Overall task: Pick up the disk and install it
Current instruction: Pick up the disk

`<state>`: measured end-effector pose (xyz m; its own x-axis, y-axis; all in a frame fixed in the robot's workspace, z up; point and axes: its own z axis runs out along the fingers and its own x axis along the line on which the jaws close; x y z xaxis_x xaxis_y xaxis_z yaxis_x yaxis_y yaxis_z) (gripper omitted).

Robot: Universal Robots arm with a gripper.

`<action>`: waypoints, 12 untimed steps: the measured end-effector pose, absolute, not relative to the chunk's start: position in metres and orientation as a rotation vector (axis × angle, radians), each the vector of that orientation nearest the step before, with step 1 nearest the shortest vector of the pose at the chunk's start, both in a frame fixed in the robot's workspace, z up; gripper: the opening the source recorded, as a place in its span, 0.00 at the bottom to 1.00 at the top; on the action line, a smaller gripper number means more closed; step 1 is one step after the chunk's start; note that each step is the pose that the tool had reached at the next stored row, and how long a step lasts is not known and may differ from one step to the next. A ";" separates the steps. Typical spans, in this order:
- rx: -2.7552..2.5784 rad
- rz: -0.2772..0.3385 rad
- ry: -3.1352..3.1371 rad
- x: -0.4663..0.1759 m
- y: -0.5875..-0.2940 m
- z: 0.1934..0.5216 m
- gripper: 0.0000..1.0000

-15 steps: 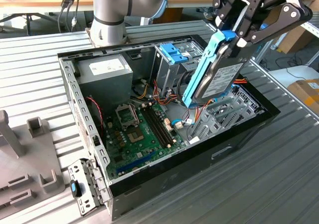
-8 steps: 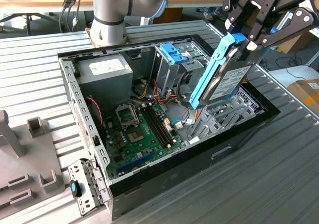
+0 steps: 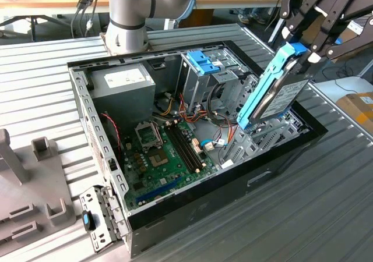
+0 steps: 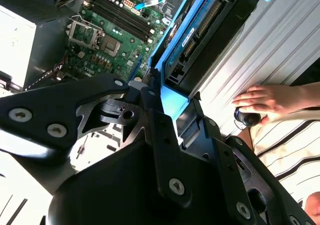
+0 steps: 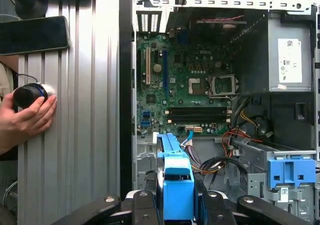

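The 2 black fingers [image 5: 144, 210] are closed on the blue tab end of the disk [image 5: 176, 177], 1 on each side, and hold it off the ribbed metal surface [image 3: 326, 215]. In the exterior view the disk [image 3: 274, 96] hangs steeply tilted, tab end up, above the open computer case [image 3: 280, 157], at the case's end toward the exterior view's right. Its lower end dips among the grey bays inside the case; whether it touches them I cannot tell. Deeper in the case lies the green motherboard [image 3: 169, 154]. Against the case's far wall stand a grey drive cage [image 3: 201, 78] with a blue latch and a grey power supply [image 3: 122, 81]. Outside the case, in the first wrist view, a person's hand [image 5: 27, 117] rests on a small round black object [image 5: 27, 94] near a dark phone [image 5: 32, 35].
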<state>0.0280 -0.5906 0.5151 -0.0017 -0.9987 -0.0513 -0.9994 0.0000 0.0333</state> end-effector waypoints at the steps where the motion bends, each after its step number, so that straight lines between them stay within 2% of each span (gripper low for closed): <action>1: -2.210 0.094 2.213 0.037 -0.593 0.515 0.37; 12: -2.212 0.095 2.212 0.054 -0.603 0.508 0.37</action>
